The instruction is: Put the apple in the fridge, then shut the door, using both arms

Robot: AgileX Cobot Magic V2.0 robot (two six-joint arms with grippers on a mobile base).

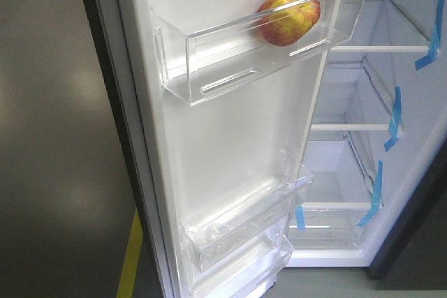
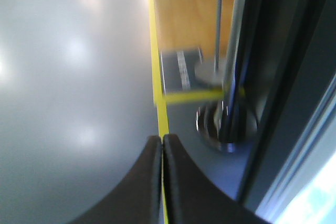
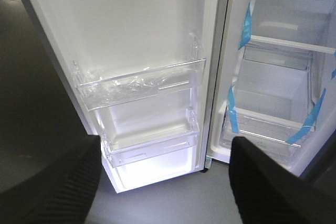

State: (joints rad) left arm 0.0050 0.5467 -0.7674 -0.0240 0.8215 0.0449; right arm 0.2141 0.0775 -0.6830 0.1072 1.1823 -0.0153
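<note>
While the door [image 1: 230, 137] stands wide open, the apple [image 1: 289, 13] rests in the upper door bin [image 1: 209, 68], at the hinge end of that bin and behind its clear front wall. It lies tilted on its side, and no gripper touches it. Beside the door, the fridge [image 1: 335, 165] shows its white interior, with glass shelves [image 1: 370, 48] stacked one above another and blue tape strips [image 1: 394, 113] fixed at the shelf ends. The left gripper [image 2: 162, 139] has its jaws pressed fully together with nothing between them; its fingers [image 2: 147, 182] point well forward over the grey floor [image 2: 68, 103], with a yellow line [image 2: 154, 51] running ahead. That view is blurred, and the dark panel along its right side cannot be identified. The right gripper [image 3: 165, 145] has its jaws spread wide and holds nothing, with one black finger at each lower corner of its view. It faces the lower door bins [image 3: 139, 85], which are well apart from it, and crinkled clear film lies in the upper of these two bins
</note>
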